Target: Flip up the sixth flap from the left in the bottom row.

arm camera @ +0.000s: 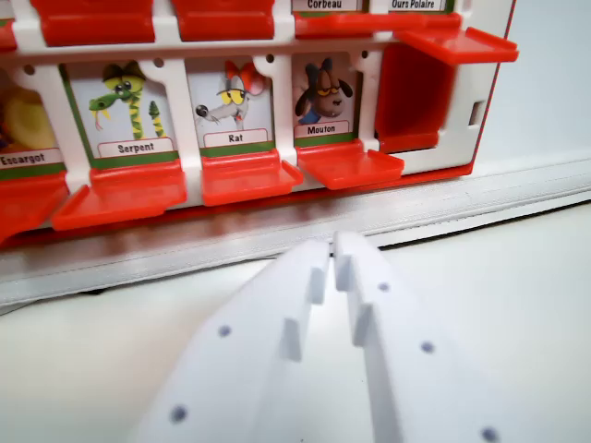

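Note:
A white board with red flaps (277, 120) fills the top of the wrist view. Its lower row shows picture cards labelled Escargot (23, 125), Serpent (129, 106), Rat (235, 101) and Mouton (323, 97), each with its red flap lying flat in front. To the right of Mouton, the last cell holds a red flap (406, 97) standing upright and covering its card. My white gripper (332, 254) sits low in the view, in front of the board below the Mouton flap (351, 164). Its fingers are almost together, with nothing between them, and they do not touch the board.
The upper row has more red flaps; one (457, 41) lies flat above the upright flap. The board stands on a white ledge (185, 254) with a dark seam along its front. A pale surface (517, 295) spreads below.

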Action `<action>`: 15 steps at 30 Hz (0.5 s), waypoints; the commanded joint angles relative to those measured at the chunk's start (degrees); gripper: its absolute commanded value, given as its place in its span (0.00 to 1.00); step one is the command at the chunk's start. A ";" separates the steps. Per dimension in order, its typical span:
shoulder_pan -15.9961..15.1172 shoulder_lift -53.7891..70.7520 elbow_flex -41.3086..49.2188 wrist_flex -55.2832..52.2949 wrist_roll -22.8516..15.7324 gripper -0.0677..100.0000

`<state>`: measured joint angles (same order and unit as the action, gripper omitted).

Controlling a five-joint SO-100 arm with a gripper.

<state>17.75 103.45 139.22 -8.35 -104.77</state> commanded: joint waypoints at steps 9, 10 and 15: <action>-2.29 -11.87 -10.46 -7.12 2.46 0.00; -2.37 -12.57 -11.25 -7.12 2.64 0.00; -2.90 -15.82 -14.41 -6.94 2.99 0.00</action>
<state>15.56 87.28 131.31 -13.80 -102.04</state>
